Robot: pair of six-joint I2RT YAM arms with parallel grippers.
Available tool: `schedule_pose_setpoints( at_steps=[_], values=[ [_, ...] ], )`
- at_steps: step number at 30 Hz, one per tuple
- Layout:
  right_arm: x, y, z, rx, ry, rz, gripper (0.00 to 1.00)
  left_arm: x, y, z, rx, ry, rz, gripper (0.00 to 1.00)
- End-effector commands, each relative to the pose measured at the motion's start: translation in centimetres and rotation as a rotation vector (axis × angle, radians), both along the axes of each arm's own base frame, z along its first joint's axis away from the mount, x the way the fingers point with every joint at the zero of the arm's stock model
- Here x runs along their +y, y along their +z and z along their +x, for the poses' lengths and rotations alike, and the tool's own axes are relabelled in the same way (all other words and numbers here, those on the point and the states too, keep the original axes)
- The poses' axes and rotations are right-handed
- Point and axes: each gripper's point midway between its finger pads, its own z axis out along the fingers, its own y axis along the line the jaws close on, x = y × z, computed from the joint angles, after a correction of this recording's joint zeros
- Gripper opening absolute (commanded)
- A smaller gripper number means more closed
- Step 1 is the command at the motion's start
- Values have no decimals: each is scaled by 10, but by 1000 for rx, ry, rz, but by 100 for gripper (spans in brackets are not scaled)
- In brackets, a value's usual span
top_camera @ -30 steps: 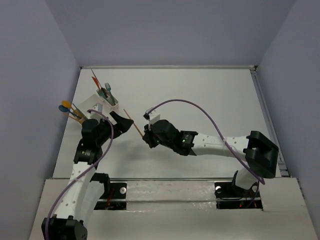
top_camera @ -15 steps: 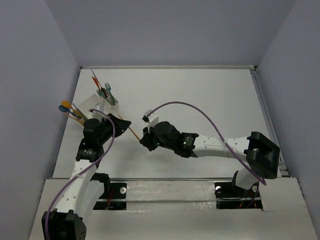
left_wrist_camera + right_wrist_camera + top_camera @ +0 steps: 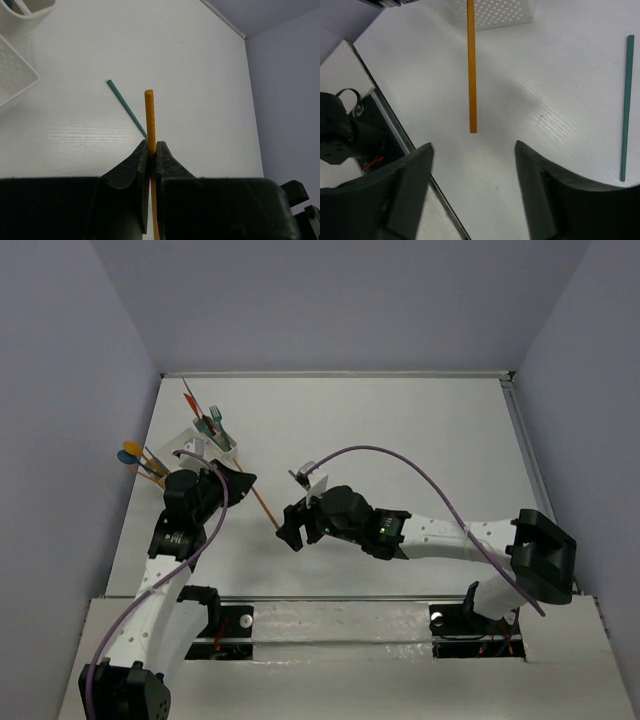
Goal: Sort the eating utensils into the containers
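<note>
White tabletop (image 3: 400,440) fills the walled work area. At its left side the white organiser (image 3: 196,438) holds upright utensils: blue and orange spoons (image 3: 130,453) leaning outward, teal forks (image 3: 213,420), a red stick (image 3: 189,397). Just right of it the left gripper (image 3: 152,147) is pinched tight on 1 orange stick (image 3: 149,117), whose free end points toward the right arm. Further right the right gripper (image 3: 472,146) stands spread wide, holding nothing. 1 teal stick (image 3: 626,107) lies flat on the table near the orange one.

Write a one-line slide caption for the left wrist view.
Left fingers pinch an orange stick; a teal stick lies on the table beyond.
</note>
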Motion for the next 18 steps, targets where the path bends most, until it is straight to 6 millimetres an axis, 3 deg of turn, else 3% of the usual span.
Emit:
schedule_pose_setpoints(
  at_steps=[1, 4, 6, 9, 13, 18],
  values=[
    [-2, 45, -8, -53, 24, 137, 87, 18, 38, 16, -90, 76, 95, 0],
    [-13, 43, -17, -67, 56, 135, 99, 30, 57, 25, -117, 130, 156, 0],
    [-22, 50, -21, -78, 63, 143, 100, 52, 66, 32, -116, 226, 212, 0],
    [-40, 36, -24, -82, 45, 120, 100, 93, 109, 41, -177, 397, 296, 0],
    [-54, 29, -27, -82, 27, 119, 100, 139, 123, 48, -158, 538, 380, 0],
    [-64, 24, -31, -69, 19, 123, 100, 180, 123, 52, -130, 718, 447, 0]
  ],
)
